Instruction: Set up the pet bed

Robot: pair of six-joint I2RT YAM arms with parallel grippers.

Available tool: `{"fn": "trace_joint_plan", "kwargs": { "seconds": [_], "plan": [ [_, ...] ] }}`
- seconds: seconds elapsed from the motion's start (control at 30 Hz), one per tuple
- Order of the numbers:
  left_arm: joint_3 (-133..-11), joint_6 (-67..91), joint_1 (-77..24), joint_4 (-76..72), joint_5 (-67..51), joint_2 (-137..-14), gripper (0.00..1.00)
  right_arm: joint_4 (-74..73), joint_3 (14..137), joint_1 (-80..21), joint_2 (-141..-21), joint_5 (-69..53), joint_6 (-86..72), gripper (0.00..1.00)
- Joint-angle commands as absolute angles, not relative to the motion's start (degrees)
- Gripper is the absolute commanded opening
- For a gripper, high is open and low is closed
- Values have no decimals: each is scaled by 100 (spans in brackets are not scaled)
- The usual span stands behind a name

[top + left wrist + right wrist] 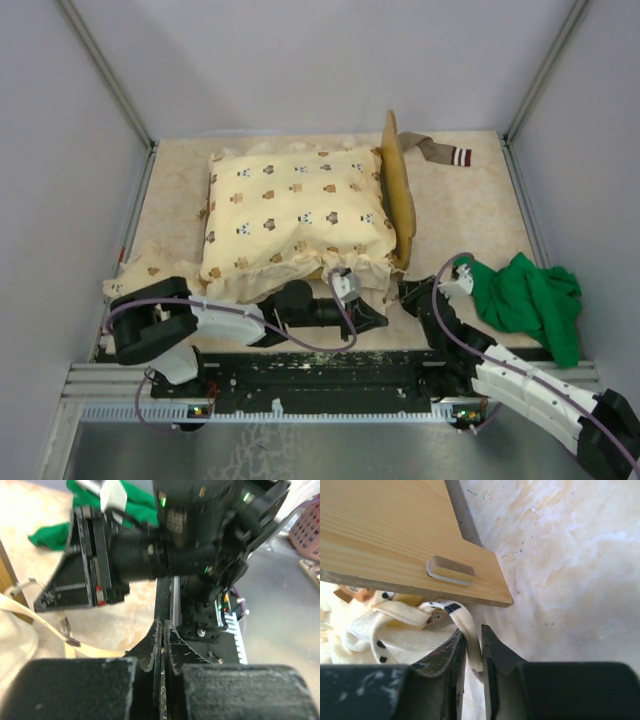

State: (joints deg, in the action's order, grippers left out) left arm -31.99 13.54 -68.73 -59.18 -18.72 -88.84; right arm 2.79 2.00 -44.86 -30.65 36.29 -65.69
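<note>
Cushion [295,210] sits in the pet bed [398,190]; left gripper [162,630] closed empty, right gripper's [472,635] jaws flank a cream tie [465,617], perhaps gripping.

I had open table [480,215] between the headboard of the pet bed [398,195] and the green cloth [530,295], with a striped strap [445,153] lying at its far end. The left arm [250,322] lay across the bed's near side, barring that way in. Leftward, the quilt [145,268] corner spilled out close to the wall [70,200], leaving little gap.
</note>
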Motion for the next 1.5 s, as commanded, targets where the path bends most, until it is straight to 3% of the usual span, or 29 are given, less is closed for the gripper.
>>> {"fn": "trace_joint_plan", "kwargs": {
  "seconds": [0.0,0.07,0.23,0.33,0.47,0.6,0.67,0.7,1.0,1.1,1.23,1.33,1.47],
  "plan": [
    [-3183,924,-7218,-6287,-1346,-9487,3,-771,710,-4465,-2393,3764,-6067,25],
    [-3406,786,-7357,-6226,-1210,-9805,5,-1341,916,-4462,-2089,3906,-6071,34],
    [-3899,537,-7670,-6172,-1066,-10313,11,-2422,1489,-4465,-1528,4033,-5597,36],
    [-3964,540,-7704,-6081,-908,-10305,24,-2620,1848,-4465,-1404,3845,-4999,36],
    [-4047,315,-7699,-5358,-531,-9885,50,-2773,2315,-4465,-1611,3677,-4545,39],
    [-4003,245,-7691,-4186,306,-9215,66,-3100,2892,-4465,-2152,3623,-4505,43],
    [-4074,387,-7684,-3331,889,-8863,79,-2852,3055,-4465,-2399,3388,-4302,44],
    [-4093,497,-7668,-2875,1185,-8680,81,-2521,3062,-4465,-2501,3173,-4081,45],
    [-3822,1804,-6650,-582,1734,-6703,78,-877,2953,-4577,-3550,1394,-3588,45],
    [-3827,2211,-6052,187,1763,-6179,70,-246,3018,-5147,-3942,1837,-3038,45],
    [-3721,2798,-5272,911,1600,-5410,68,485,3338,-5758,-4608,2182,-2102,46],
    [-3507,2849,-4941,875,1234,-5071,68,882,3561,-5817,-5304,1933,-1759,46],
    [-3298,2586,-4858,662,809,-4978,64,839,3957,-6048,-6163,2526,-1594,47]
  ]
}}
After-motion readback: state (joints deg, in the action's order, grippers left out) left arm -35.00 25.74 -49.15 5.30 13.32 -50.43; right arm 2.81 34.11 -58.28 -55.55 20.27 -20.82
